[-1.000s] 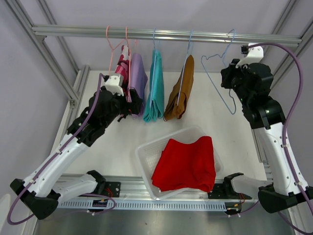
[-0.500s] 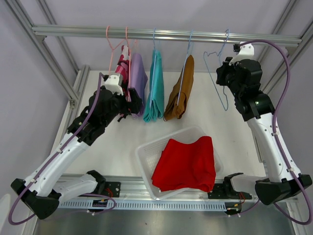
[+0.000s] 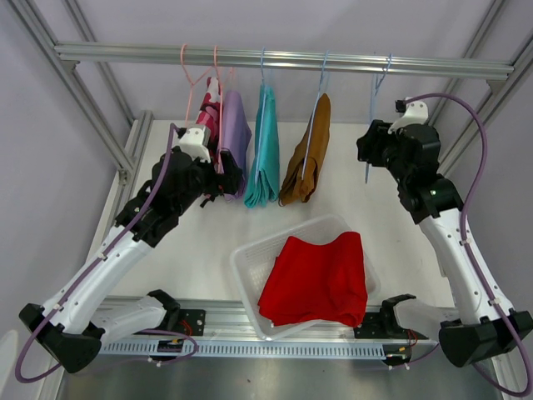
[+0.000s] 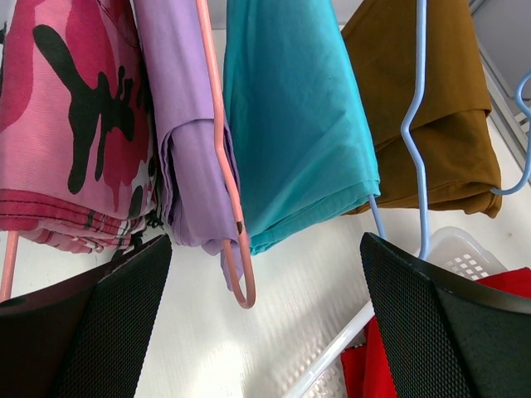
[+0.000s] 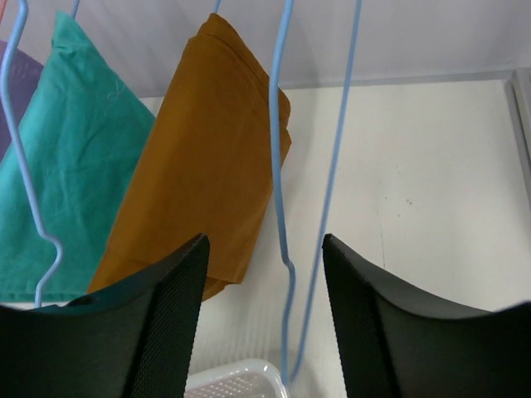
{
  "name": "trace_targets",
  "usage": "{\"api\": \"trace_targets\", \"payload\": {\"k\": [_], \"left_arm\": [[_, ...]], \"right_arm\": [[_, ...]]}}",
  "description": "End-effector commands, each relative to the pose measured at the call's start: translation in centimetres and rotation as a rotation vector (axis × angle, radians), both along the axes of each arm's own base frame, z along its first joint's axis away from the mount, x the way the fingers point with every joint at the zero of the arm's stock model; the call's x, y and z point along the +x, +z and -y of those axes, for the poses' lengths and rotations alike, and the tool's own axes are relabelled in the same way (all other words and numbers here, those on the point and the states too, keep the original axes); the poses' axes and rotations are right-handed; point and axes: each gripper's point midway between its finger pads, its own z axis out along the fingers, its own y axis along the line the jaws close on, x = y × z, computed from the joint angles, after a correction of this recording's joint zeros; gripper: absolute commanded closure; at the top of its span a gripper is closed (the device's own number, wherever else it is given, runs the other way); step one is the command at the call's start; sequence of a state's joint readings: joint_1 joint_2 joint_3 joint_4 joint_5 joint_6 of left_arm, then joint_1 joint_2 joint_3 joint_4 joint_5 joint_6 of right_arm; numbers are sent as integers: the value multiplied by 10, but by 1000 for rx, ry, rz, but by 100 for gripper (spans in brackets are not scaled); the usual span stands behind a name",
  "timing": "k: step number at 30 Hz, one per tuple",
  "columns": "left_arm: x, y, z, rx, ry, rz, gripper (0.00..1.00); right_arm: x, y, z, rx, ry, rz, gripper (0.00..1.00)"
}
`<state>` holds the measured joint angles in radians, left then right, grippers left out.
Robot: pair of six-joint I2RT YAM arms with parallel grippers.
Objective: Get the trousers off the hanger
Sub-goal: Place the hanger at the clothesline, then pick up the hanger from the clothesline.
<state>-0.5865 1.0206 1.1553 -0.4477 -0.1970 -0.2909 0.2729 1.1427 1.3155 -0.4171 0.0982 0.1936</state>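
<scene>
Four trousers hang on hangers from the rail: pink camouflage (image 3: 208, 117), lilac (image 3: 236, 129), teal (image 3: 265, 154) and mustard-brown (image 3: 306, 158). Red trousers (image 3: 321, 279) lie in the white basket (image 3: 248, 254). My left gripper (image 3: 221, 179) is wide open just in front of the lilac trousers (image 4: 187, 166); the pink hanger's lower loop (image 4: 238, 286) dangles between its fingers, touching neither. My right gripper (image 5: 265, 307) is open around the empty blue hanger (image 5: 282, 240), whose wires pass between the fingers without contact. That hanger (image 3: 371, 117) hangs edge-on from the rail.
The metal rail (image 3: 333, 61) spans the back, with slanted frame posts at both sides. The basket's corner shows under the right gripper (image 5: 236, 381) and beside the left one (image 4: 452, 249). White tabletop lies beneath the hanging clothes.
The right gripper opened and let go of the empty blue hanger, which swung from tilted to hanging straight under the rail. The right arm shifted left. The left arm stayed still.
</scene>
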Motion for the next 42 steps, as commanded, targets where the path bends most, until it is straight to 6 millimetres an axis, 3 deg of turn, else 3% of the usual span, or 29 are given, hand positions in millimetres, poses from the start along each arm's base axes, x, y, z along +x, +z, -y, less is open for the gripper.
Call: {"api": "trace_targets", "payload": {"k": [1, 7, 10, 13, 15, 20, 26, 32, 38, 42], "left_arm": [[-3, 25, -1, -54, -6, 42, 1], [-3, 26, -1, -57, -10, 45, 1], [-3, 27, -2, -54, -4, 50, 1], [-2, 27, -8, -42, 19, 60, 1], [-1, 26, -11, -35, 33, 62, 0], [0, 26, -9, -33, 29, 57, 0], [0, 27, -12, -29, 41, 66, 1], [1, 25, -11, -27, 38, 60, 0], [1, 24, -11, -23, 39, 59, 1], [1, 24, -10, -23, 36, 57, 1]], "right_arm": [[-20, 29, -4, 56, 26, 90, 38], [-34, 29, 9, 38, -34, 82, 28], [-42, 32, 21, 40, -88, 95, 28], [-49, 40, 37, 13, -159, 113, 28], [-55, 60, 40, 23, -163, 157, 28], [-68, 118, 12, 100, -12, 274, 29], [-67, 147, -34, 133, 193, 315, 30], [-59, 141, -75, 125, 324, 295, 32], [-35, 99, -127, 107, 459, 199, 31], [-20, 85, -138, 92, 457, 177, 31]]}}
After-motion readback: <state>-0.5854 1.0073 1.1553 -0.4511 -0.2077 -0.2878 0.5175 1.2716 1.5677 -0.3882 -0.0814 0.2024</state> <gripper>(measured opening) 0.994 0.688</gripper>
